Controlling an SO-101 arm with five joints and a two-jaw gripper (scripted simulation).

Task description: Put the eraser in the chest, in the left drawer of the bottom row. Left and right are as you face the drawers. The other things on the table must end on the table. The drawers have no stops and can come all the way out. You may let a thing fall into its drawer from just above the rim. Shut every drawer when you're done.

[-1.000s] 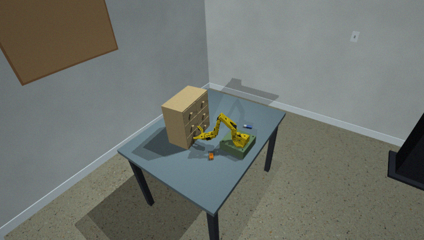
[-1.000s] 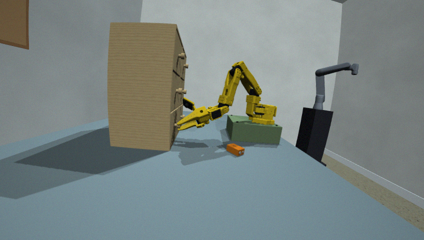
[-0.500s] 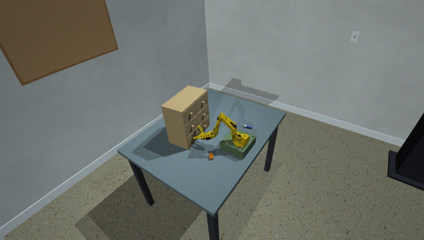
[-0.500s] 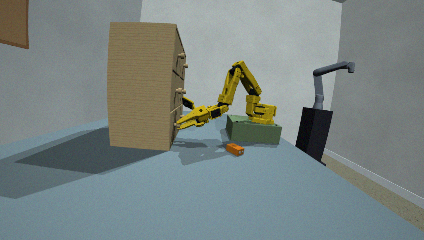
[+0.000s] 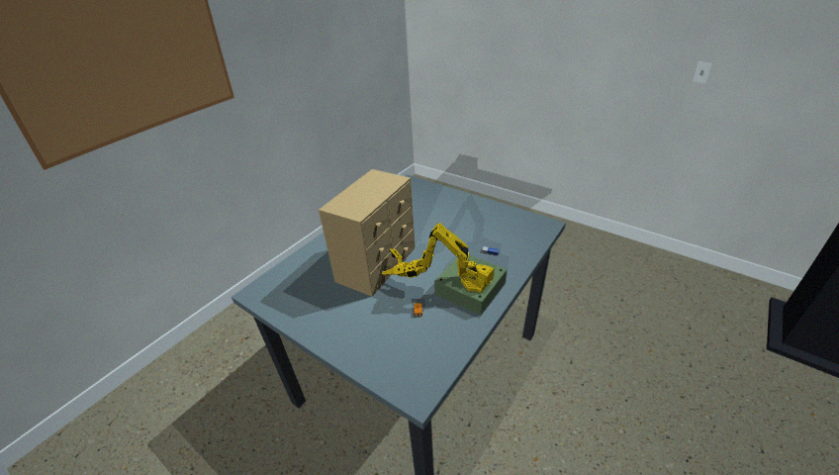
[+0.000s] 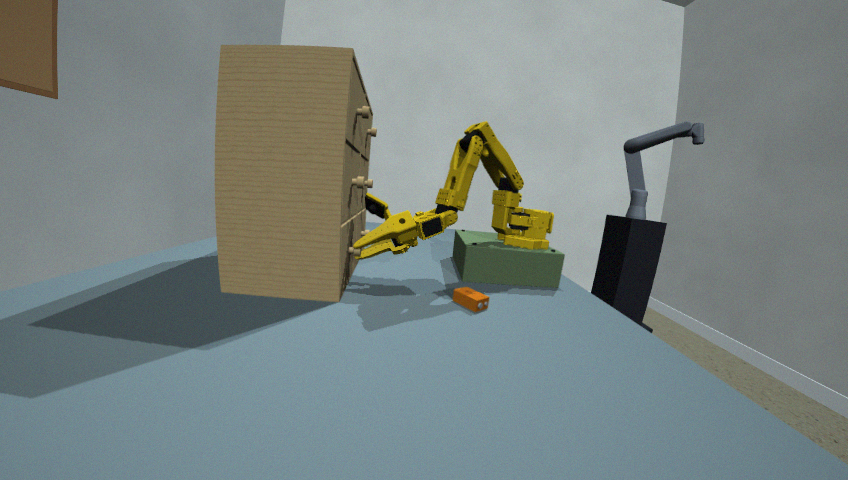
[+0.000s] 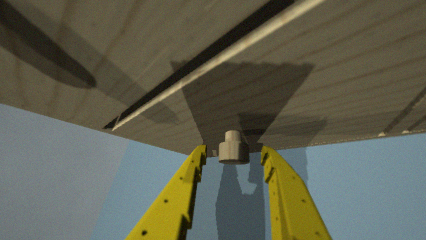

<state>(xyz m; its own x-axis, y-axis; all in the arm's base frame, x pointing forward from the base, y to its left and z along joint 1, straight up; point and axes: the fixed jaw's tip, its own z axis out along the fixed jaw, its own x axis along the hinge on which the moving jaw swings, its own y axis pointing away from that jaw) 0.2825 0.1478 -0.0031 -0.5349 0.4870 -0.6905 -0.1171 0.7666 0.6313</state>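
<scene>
Chest [image 5: 351, 246] [image 6: 282, 172]: closed, so I come here first.
Bottom-left knob [image 6: 354, 252] [image 7: 234, 152]: between my parted tips, probably for pulling.
My pincer [image 5: 386, 262] [image 7: 234, 149]: released, partly open.
Orange block [image 5: 418, 309] [image 6: 470, 299]: aside, staying.
Eraser [image 5: 490, 250]: blue-and-white, I judge, beyond my base.

SO-101 arm [image 5: 448, 237] [image 6: 504, 167]: yellow links, black motor blocks at joints, small dark screw holes; gripper [image 5: 385, 262] [image 6: 355, 228] [image 7: 234, 148] yellow, tapered fingers.

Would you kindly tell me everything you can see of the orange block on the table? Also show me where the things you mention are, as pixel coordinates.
The orange block [image 5: 418, 309] [image 6: 470, 299] is small and oblong, apparently hard, with two pale round spots on one end. It lies flat on the table [image 5: 329, 330] [image 6: 416, 404], before the green base block [image 5: 459, 300] [image 6: 508, 270]. Nothing else touches it.
</scene>
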